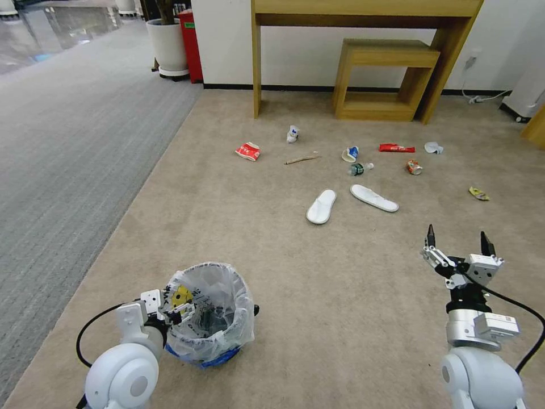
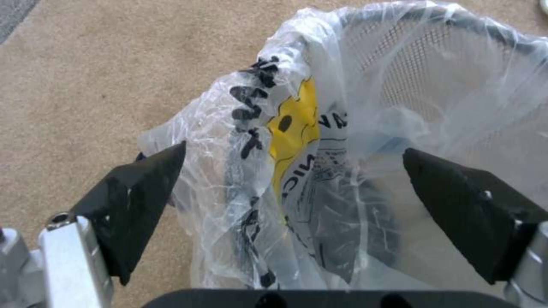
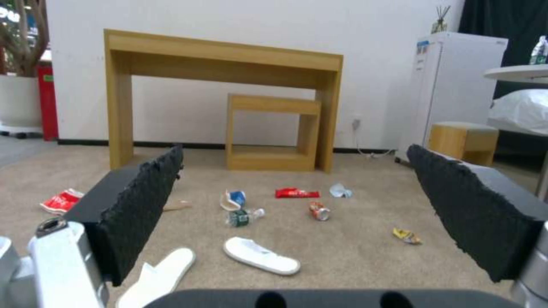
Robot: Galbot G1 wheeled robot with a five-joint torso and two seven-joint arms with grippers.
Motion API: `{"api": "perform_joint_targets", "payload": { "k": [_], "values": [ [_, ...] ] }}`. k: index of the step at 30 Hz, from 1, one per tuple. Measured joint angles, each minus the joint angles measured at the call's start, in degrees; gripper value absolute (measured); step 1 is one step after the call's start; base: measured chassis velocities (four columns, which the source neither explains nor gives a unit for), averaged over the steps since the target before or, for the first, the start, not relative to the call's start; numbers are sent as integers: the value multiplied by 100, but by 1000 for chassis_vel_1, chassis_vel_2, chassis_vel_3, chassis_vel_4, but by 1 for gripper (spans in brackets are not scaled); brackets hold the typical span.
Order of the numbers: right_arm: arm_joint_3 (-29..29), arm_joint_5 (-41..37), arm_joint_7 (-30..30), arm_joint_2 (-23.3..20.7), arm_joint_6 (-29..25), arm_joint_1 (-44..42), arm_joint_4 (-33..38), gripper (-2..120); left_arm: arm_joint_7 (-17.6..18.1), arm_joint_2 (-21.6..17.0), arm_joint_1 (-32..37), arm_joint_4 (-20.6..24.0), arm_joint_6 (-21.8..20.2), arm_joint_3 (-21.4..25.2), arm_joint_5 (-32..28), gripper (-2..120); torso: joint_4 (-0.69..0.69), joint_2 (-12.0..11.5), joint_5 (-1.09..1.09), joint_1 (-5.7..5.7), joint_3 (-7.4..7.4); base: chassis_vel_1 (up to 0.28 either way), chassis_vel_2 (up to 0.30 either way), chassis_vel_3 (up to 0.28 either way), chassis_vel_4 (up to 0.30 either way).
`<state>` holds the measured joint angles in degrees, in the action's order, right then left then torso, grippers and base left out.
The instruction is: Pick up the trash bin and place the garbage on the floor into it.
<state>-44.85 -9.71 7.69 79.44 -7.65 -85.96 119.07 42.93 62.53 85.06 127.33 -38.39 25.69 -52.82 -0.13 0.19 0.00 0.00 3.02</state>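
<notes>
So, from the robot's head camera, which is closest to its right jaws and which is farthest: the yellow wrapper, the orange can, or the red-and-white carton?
From the right gripper:
1. Yellow wrapper, nearest, just ahead, slightly right.
2. Orange can, farther ahead, slightly left.
3. Red-and-white carton, farthest, far off to the left.

White rounded arms, black cables, black fingers (image 3: 137, 214)

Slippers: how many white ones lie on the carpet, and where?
2. One slipper lies nearer the left side, the other slipper just to its right, both on the beige carpet, apart, in front of the smaller litter.
</notes>
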Motion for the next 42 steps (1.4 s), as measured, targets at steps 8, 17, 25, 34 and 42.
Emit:
{"api": "perform_joint_targets", "payload": {
  "k": [8, 17, 25, 34, 42],
  "values": [
    [-11, -43, 17, -54, 76, -7, 66, 100, 118, -14, -39, -92, -65, -1, -207, 100, 0, 0, 0, 0, 0, 0, 0, 0, 0],
    [21, -40, 14, -78, 84, -2, 7, 100, 160, 39, -81, -264, -94, 13, -256, 100, 0, 0, 0, 0, 0, 0, 0, 0, 0],
    [42, -40, 9, -98, 105, 35, -49, 100, 171, 95, -122, -413, -102, 6, -256, 100, 0, 0, 0, 0, 0, 0, 0, 0, 0],
    [69, -23, -2, -98, 105, 80, -135, 100, 176, 130, -160, -564, -103, -9, -255, 99, 0, 0, 0, 0, 0, 0, 0, 0, 0],
    [83, -15, -4, -103, 105, 93, -167, 100, 152, 172, -170, -661, -108, -5, -181, 100, 0, 0, 0, 0, 0, 0, 0, 0, 0]
  ]
}}
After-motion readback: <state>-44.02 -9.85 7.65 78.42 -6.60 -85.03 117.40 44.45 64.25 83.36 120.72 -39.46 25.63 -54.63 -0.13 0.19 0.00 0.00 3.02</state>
